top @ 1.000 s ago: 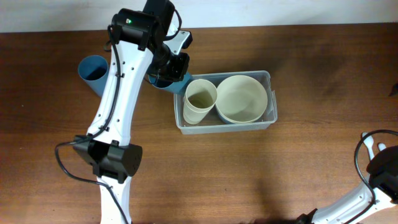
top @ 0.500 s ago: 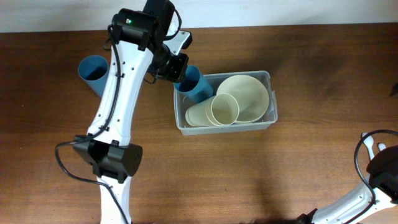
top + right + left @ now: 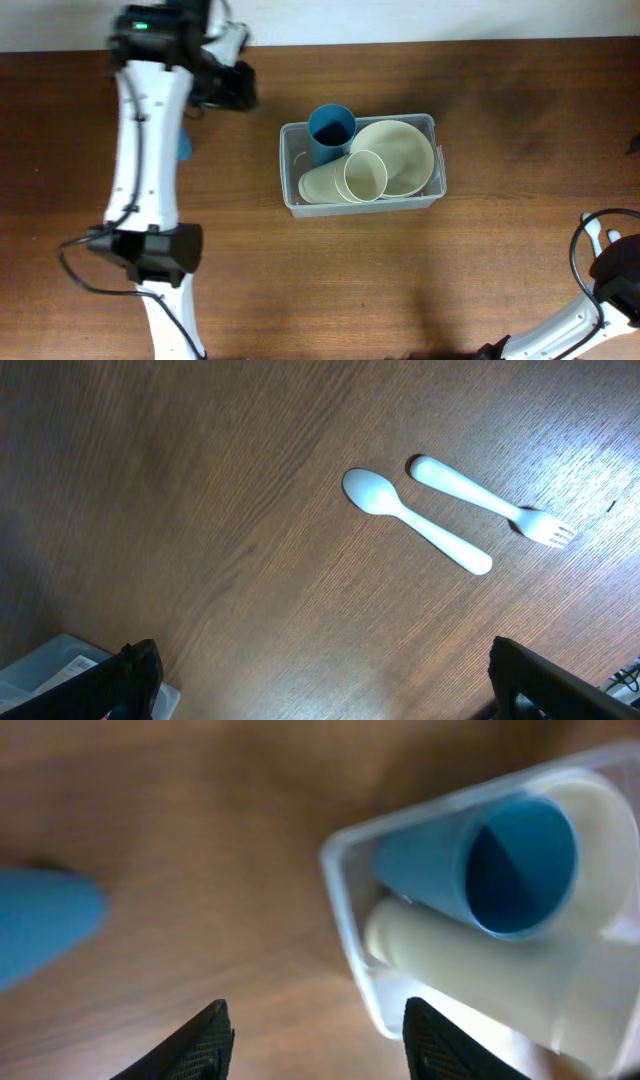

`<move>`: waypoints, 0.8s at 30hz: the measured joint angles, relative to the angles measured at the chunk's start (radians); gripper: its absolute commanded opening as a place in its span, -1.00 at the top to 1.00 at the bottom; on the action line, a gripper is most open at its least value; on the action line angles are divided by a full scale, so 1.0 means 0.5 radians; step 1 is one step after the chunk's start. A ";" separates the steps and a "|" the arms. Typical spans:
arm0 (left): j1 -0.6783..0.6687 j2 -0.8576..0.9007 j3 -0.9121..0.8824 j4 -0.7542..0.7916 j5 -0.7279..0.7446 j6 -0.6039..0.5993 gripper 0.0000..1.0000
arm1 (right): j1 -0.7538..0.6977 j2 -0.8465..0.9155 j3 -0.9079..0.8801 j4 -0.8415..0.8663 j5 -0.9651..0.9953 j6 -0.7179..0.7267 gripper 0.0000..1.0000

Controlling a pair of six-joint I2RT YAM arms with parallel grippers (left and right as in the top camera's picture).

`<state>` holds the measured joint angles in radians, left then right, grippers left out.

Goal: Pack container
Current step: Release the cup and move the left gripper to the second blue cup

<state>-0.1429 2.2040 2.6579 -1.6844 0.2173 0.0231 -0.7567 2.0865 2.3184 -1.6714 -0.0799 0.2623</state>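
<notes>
The clear plastic container (image 3: 287, 170) stands mid-table. Inside it a blue cup (image 3: 331, 130) sits at the back left, a cream cup (image 3: 345, 180) lies on its side in front, and a cream bowl (image 3: 395, 155) fills the right half. My left gripper (image 3: 245, 88) is off to the container's upper left, open and empty. In the left wrist view its fingers (image 3: 212, 1035) frame bare wood, with the container's corner (image 3: 345, 910) and the blue cup (image 3: 500, 860) ahead. My right gripper (image 3: 340, 690) is wide open over wood.
A second blue cup (image 3: 183, 145) is mostly hidden under the left arm and shows as a blur (image 3: 40, 920) in the left wrist view. A white spoon (image 3: 415, 520) and a white fork (image 3: 490, 500) lie on the table ahead of the right gripper.
The left gripper opened and let go of the blue cup, which now sits in the container. The left arm swung away to the left. The cream cup tipped onto its side.
</notes>
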 measured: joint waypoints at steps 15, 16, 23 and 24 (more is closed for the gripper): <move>0.493 -0.036 0.071 -0.002 -0.494 -0.188 -0.17 | 0.000 0.000 0.000 0.000 0.001 -0.001 -0.98; 0.493 -0.036 0.035 0.002 -0.530 -0.209 -0.17 | 0.000 0.000 0.000 0.000 0.000 0.000 -0.98; 0.562 -0.036 -0.201 0.073 -0.600 -0.313 -0.16 | 0.000 0.000 0.000 0.000 0.000 -0.001 -0.98; 0.578 -0.036 -0.245 0.095 -0.600 -0.327 -0.17 | 0.000 0.000 0.000 0.000 0.000 0.000 -0.98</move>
<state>0.1463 2.1860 2.5355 -1.6367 -0.0830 -0.1402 -0.7567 2.0865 2.3184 -1.6714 -0.0799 0.2623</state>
